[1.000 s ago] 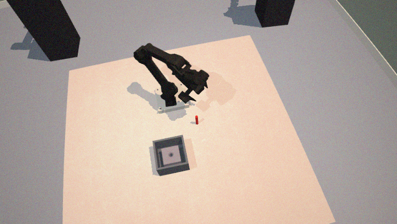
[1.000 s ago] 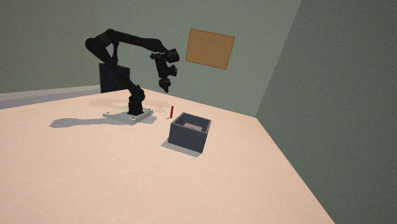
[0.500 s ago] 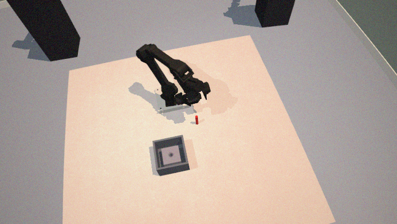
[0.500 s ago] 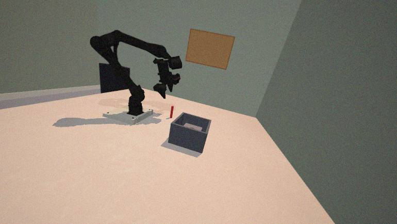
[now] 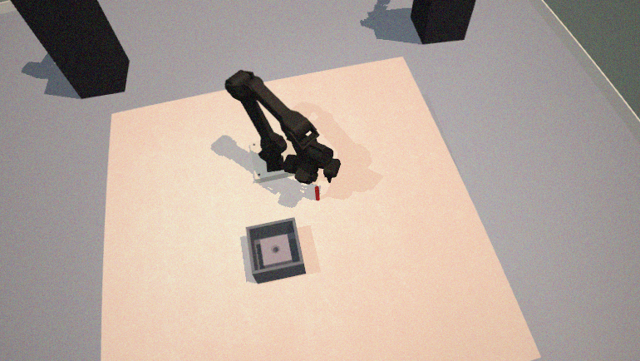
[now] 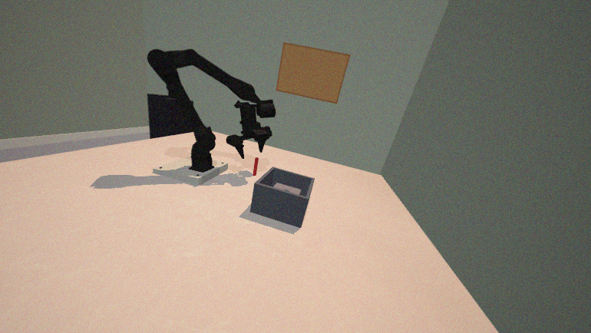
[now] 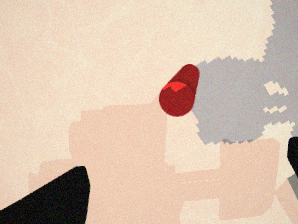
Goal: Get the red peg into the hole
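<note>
- Peg: red, slim, round, standing upright on the table, outside the box. It stands between the arm's base and the box.
- Hand: fingers spread wide, nothing between them, above the peg. In the wrist view the peg sits off the line joining the fingertips.
- Handling, estimated: light and stiff; no give expected under the pads. Surface looks plain and smooth, so some slip is possible; material not known. Breakage unlikely.
- Stability, estimated: narrow foot, tall for its width. A brush from one finger would probably tip it, and a lying peg would be harder to present upright.
- Hold, proposed: upper part of the shaft, pads on opposite sides, axis parallel to the fingers. This leaves the lower end free for the hole in the plate.
- Caution: a grip too near the top gives little pad contact, and the peg may swing; too low, and the fingers may meet the plate before the peg is fully in.
- Next, judged: centre over the peg, descend straight, then close evenly.

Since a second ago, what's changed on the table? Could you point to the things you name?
The gripper (image 5: 318, 179) (image 6: 252, 155) has turned and come down closer to the peg (image 5: 317, 193) (image 6: 255, 166) (image 7: 179, 97), its fingers apart and nothing between them. Nothing was taken hold of or let go. The peg, upright, and the box (image 5: 278, 270) (image 6: 278, 206) stayed put.
</note>
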Controlling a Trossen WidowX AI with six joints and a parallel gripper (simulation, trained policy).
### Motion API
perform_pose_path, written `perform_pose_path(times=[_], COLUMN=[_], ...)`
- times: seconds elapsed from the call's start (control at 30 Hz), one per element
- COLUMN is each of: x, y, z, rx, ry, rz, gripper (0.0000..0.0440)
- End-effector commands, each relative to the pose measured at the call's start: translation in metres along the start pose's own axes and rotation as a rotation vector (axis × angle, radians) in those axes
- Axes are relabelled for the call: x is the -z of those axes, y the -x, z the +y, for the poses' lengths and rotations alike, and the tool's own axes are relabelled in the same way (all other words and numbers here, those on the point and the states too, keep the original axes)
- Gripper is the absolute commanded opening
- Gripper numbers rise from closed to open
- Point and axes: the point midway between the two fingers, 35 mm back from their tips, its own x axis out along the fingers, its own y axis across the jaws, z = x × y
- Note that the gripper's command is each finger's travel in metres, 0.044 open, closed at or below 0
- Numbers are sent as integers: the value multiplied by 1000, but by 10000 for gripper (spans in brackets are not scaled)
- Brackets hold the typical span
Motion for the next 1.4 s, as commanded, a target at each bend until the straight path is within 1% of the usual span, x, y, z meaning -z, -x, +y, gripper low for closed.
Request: perform_pose_path(times=[0.0,0.3,0.37,0.4,0.47,0.63,0.93,1.13,1.37], x=[-6,-15,-16,-17,-17,-17,-22,-36,-57], y=[-21,-54,-59,-62,-65,-68,-67,-52,-24], z=[-5,-5,-5,-5,-5,-6,-2,9,20], rx=[25,1,-5,-7,-7,-3,-1,-35,-59], ry=[-122,-283,-313,-328,-356,-407,-447,-412,-353], rz=[-25,-69,-75,-77,-76,-55,-16,-72,-156], gripper=[440,440,429,412,366,235,4,0,0])
